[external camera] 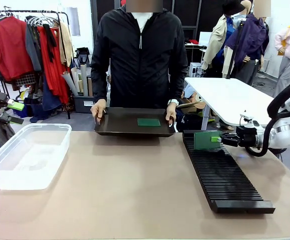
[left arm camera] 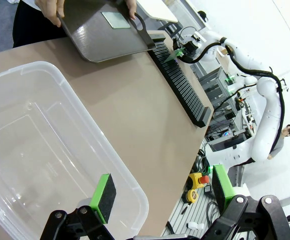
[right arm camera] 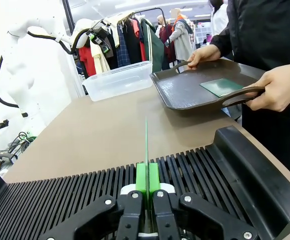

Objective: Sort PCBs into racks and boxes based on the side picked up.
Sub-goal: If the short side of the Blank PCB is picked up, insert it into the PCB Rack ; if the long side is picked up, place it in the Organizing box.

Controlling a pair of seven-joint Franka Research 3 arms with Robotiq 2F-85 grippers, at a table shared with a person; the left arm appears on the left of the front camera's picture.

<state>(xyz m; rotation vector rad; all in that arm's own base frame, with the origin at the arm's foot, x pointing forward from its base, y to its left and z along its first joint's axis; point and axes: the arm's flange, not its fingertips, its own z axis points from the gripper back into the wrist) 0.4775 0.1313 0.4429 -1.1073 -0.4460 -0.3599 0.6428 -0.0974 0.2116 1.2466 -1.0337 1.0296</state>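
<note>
My right gripper (external camera: 221, 140) is shut on a green PCB (external camera: 206, 140), held upright on its edge just over the far end of the black slotted rack (external camera: 225, 172). In the right wrist view this PCB (right arm camera: 146, 145) stands edge-on between the green pads of the right gripper (right arm camera: 147, 182), above the rack's ribs (right arm camera: 80, 192). A second PCB (external camera: 149, 122) lies flat on a dark tray (external camera: 117, 125) that the person holds by both handles. My left gripper (left arm camera: 162, 189) hangs open and empty over the clear box (left arm camera: 40, 145), which looks empty.
The box (external camera: 27, 155) stands at the table's left and the rack along its right. The person's hands (external camera: 99, 109) grip the tray at the far edge. A white table (external camera: 230, 97) and clothes rails lie beyond. Bare tabletop (external camera: 130, 180) spans the middle.
</note>
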